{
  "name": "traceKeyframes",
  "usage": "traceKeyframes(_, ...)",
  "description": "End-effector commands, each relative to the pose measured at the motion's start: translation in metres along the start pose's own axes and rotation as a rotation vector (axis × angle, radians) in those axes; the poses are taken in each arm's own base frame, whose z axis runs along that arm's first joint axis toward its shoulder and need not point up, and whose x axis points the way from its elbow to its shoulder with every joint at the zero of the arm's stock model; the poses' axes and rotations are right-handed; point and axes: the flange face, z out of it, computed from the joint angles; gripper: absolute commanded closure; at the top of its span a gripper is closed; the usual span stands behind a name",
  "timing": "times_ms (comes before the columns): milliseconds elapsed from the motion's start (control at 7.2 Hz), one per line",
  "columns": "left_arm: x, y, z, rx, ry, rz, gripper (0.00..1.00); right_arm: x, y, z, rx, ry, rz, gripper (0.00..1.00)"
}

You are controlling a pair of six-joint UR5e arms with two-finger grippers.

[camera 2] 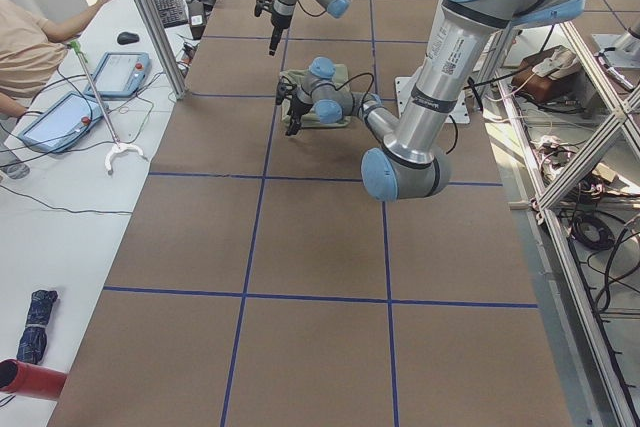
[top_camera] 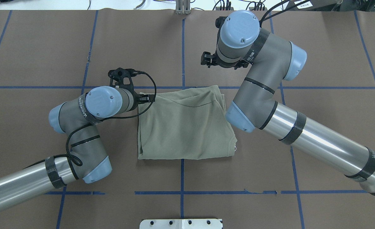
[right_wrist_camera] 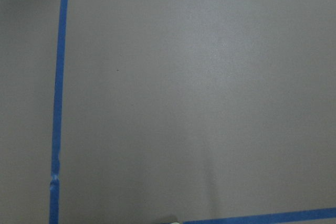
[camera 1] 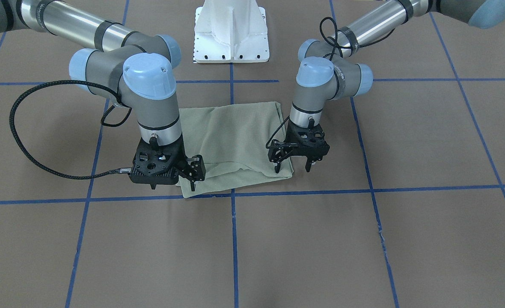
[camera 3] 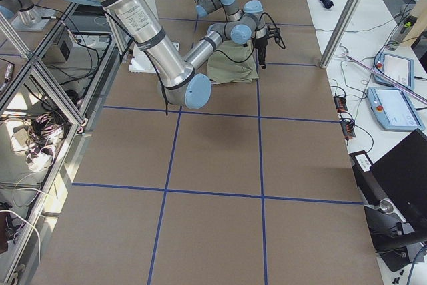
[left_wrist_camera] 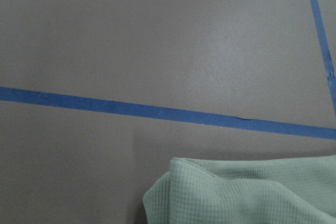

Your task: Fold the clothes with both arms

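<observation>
The pale sage-green shirt (camera 1: 235,141) lies folded into a rough rectangle on the brown table; it also shows in the overhead view (top_camera: 184,127). A small white tag (top_camera: 235,148) peeks out at one corner. My left gripper (camera 1: 292,169) is open, pointing down, with one finger over the shirt's corner and nothing held. The left wrist view shows that shirt corner (left_wrist_camera: 247,195) beside a blue tape line. My right gripper (camera 1: 172,187) is open and empty, raised well above the table by the shirt's opposite side. Its wrist view shows almost only bare table.
Blue tape lines (camera 1: 234,239) divide the brown table into squares. The white pedestal (camera 1: 231,34) stands at the robot's base. In the left side view an operator (camera 2: 30,47) and tablets (camera 2: 120,72) sit on a bench beyond the table's edge.
</observation>
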Motion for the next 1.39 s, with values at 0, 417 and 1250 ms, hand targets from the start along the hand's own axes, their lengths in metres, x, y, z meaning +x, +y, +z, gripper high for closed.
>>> traceKeyframes(0, -0.028, -0.042, -0.003, 0.051, -0.039, 0.079, 0.0, 0.006, 0.001, 0.005, -0.005, 0.006, 0.0, 0.0)
traceKeyframes(417, -0.061, -0.127, -0.088, -0.013, -0.055, 0.228, 0.0, 0.081, -0.019, -0.011, -0.064, 0.005, -0.113, 0.0)
traceKeyframes(1250, -0.401, -0.197, -0.312, -0.238, -0.093, 0.621, 0.0, 0.511, -0.08, -0.121, -0.279, -0.028, -0.426, 0.0)
